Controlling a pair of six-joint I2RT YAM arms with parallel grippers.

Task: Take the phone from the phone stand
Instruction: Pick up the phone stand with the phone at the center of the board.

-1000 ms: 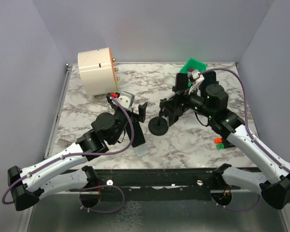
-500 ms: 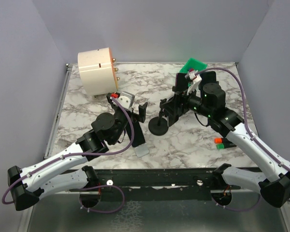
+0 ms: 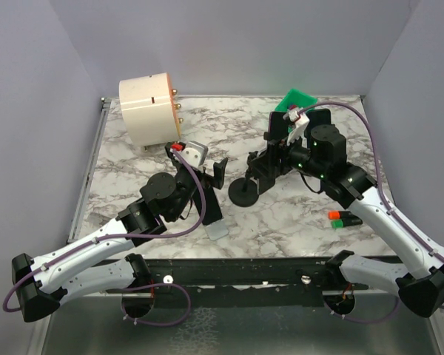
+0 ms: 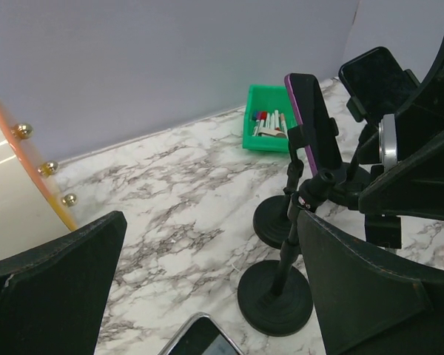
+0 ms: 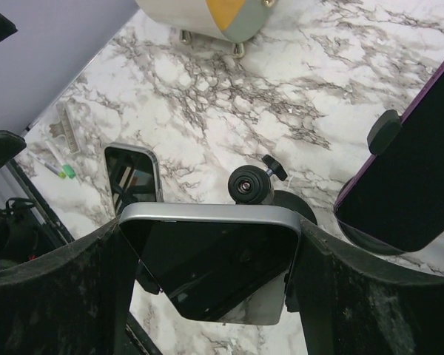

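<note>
A dark-screened phone with a silver rim sits between the fingers of my right gripper, and both its long edges touch the pads. Just behind it is the phone stand's ball head; dark clamp tabs show under the phone's sides, and I cannot tell whether it is still seated. In the top view the right gripper hangs over the stand's round base. My left gripper stands open to the stand's left, holding nothing. From the left wrist, the stand's pole and base show beside the right finger.
Another phone lies flat near the front edge. Behind are a stand with a purple-cased phone and a further black phone. A green bin sits at the back and a cream cylinder back left. Small red and green pieces lie at the right.
The right gripper's jaws have closed in onto the phone's edges, and its wrist has shifted slightly. The left arm has not moved.
</note>
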